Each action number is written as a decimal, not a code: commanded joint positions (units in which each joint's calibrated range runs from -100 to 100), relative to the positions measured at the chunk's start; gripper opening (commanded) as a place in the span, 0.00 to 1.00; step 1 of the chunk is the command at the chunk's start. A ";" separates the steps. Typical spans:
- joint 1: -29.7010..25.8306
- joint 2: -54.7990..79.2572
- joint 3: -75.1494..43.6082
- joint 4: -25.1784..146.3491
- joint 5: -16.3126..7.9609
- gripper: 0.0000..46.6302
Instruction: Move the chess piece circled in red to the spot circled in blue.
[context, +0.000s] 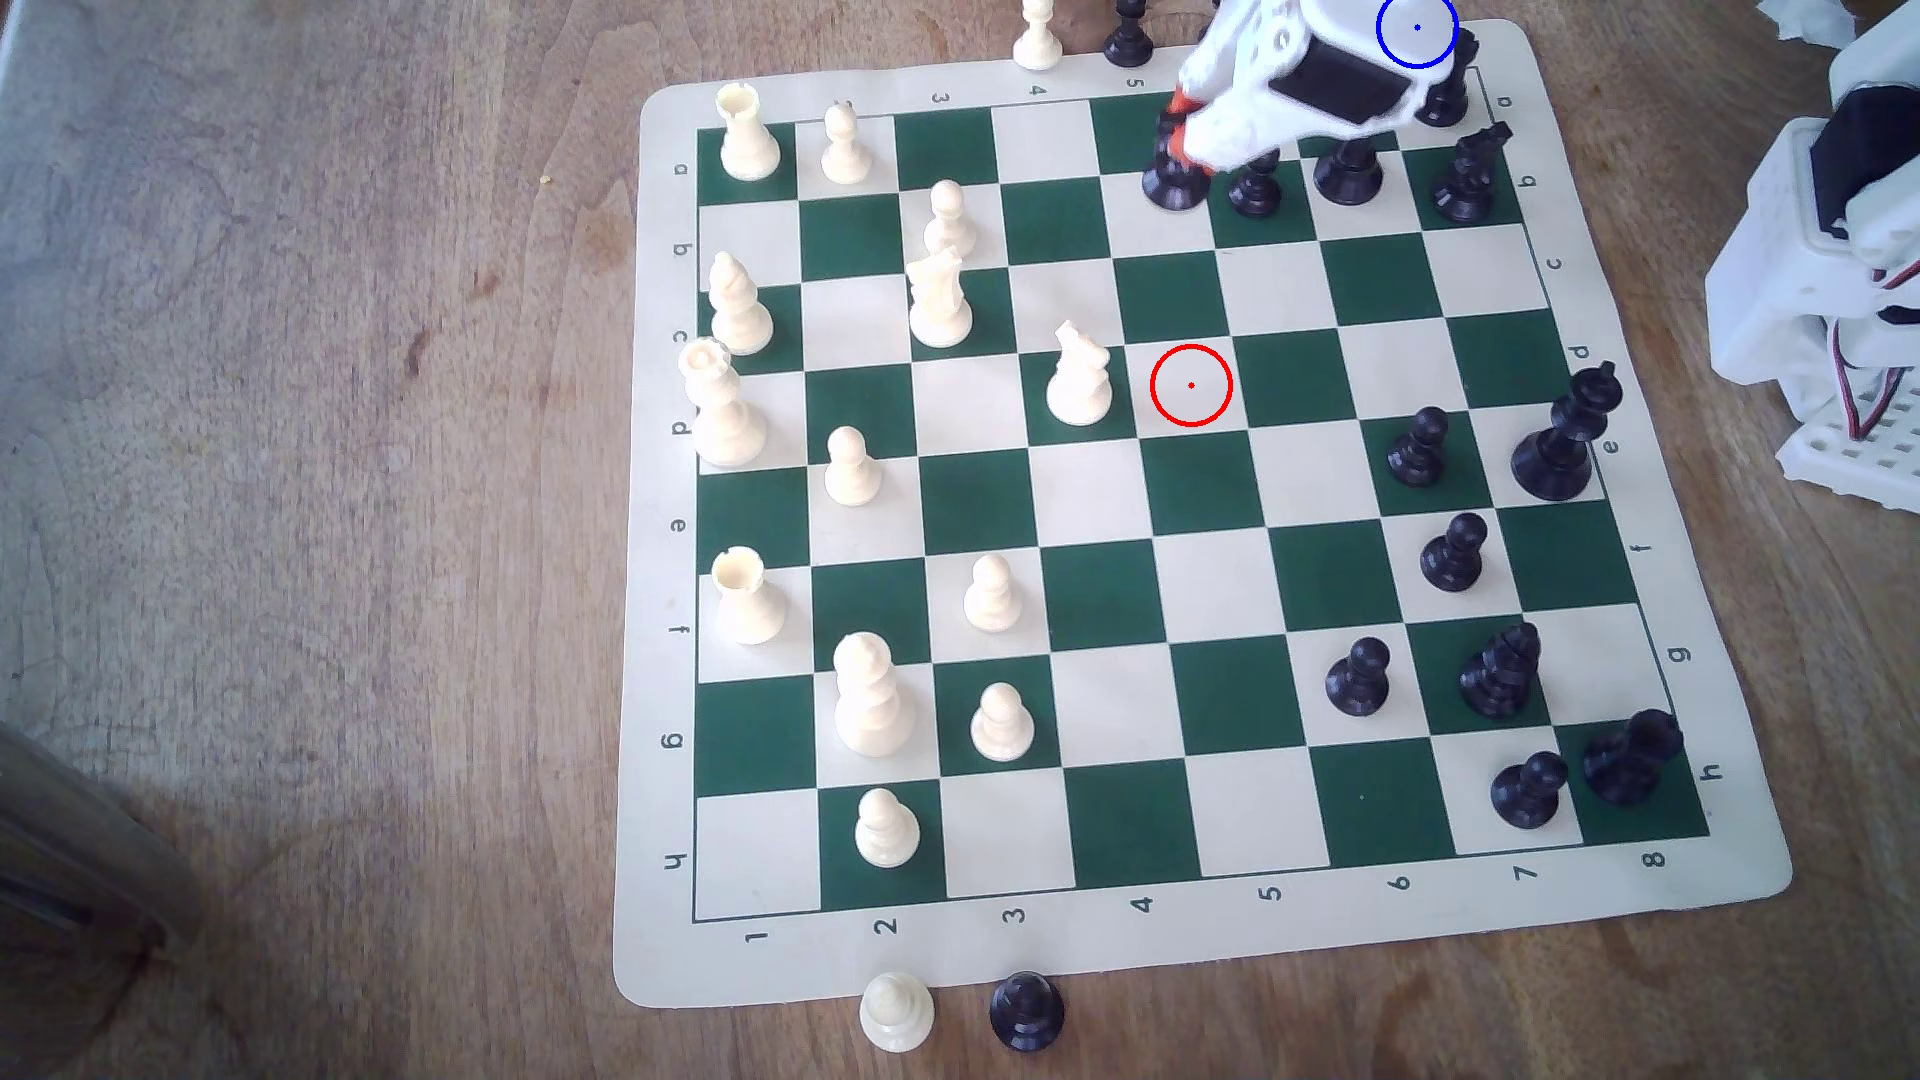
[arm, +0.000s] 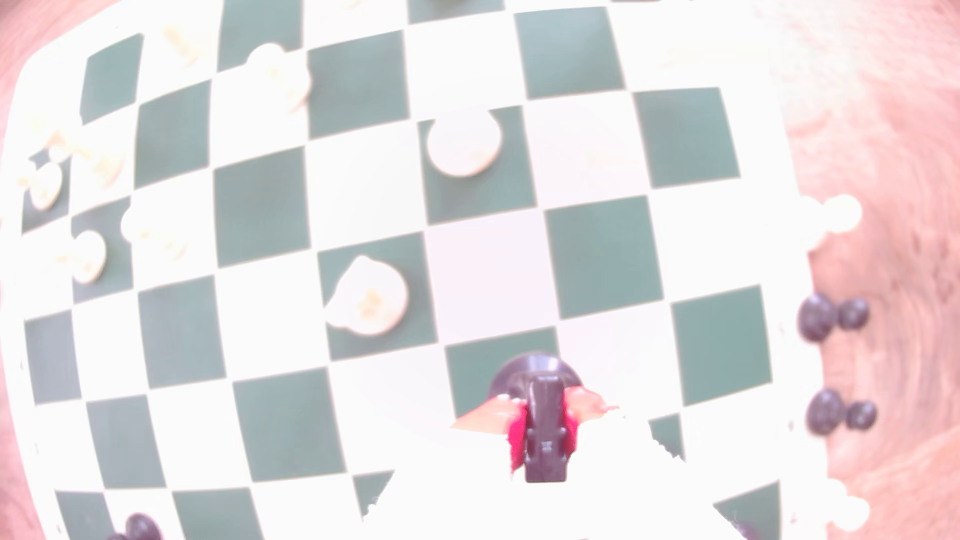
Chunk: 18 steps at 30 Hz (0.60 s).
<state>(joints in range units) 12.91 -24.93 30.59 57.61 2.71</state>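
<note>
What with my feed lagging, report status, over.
Gripper shut on the black piece. Red-circled square empty. Blue circle ahead, overlapped by the arm. Black pawn stands between.

Glossy black chess piece, matt cream-green mat, grained brown wooden table.

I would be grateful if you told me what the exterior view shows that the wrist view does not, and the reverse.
Exterior view: the red circle on a bare cream square, and the blue circle at the mat's far corner, overlapping the arm.
Wrist view: a close look down the black chess piece, its blocky top pinched between orange pads.
Both: the gripper shut on that piece, and the green-and-cream board.
</note>
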 joint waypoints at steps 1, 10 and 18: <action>10.75 -3.60 -5.30 0.62 2.44 0.00; 28.35 -2.07 -1.04 -0.53 4.84 0.00; 34.85 0.82 4.86 -5.85 5.76 0.00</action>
<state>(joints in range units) 44.54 -24.17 35.56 54.10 8.03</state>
